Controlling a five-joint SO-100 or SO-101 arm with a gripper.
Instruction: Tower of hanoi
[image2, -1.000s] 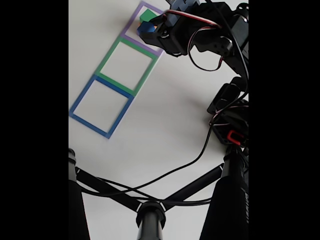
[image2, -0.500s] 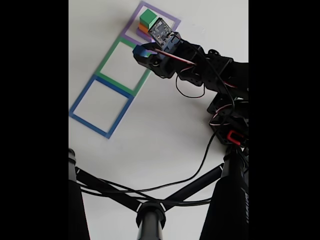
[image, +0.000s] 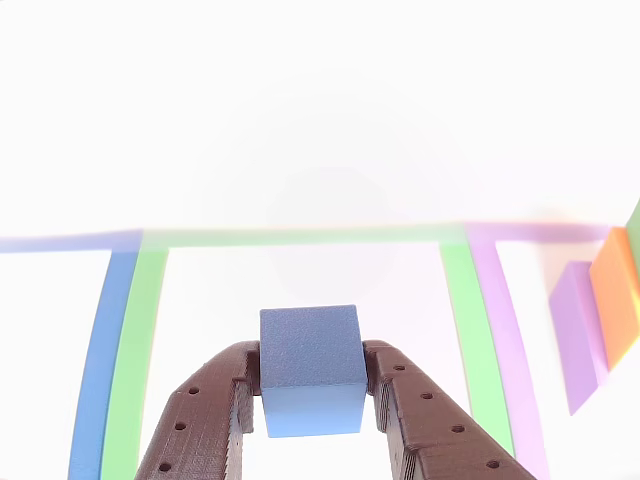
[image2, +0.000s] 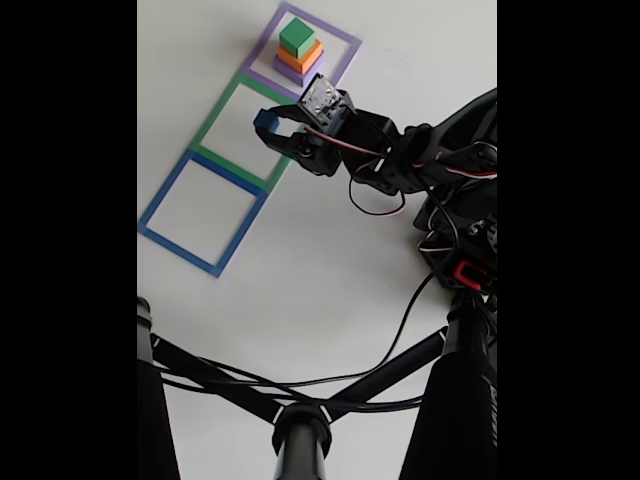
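Gripper (image: 310, 385) clamped snug on blue cube (image: 310, 368), one finger on each side face, cube off table (image2: 330, 260). Fixed view puts it over green square outline (image2: 250, 128), the middle one. Stack of green cube (image2: 297, 35), orange cube (image2: 300, 55), purple cube (image2: 287, 70) sits in purple outline (image2: 345, 45) near table's far edge. Looks like mid-carry step. Next move probably needs lowering straight down inside green outline, then opening fingers.

The tool (image2: 268, 122) grips a blue cube (image2: 265, 121) over the green square outline (image2: 247, 133); green cube (image2: 297, 35) tops the stack in the purple outline (image2: 345, 42).
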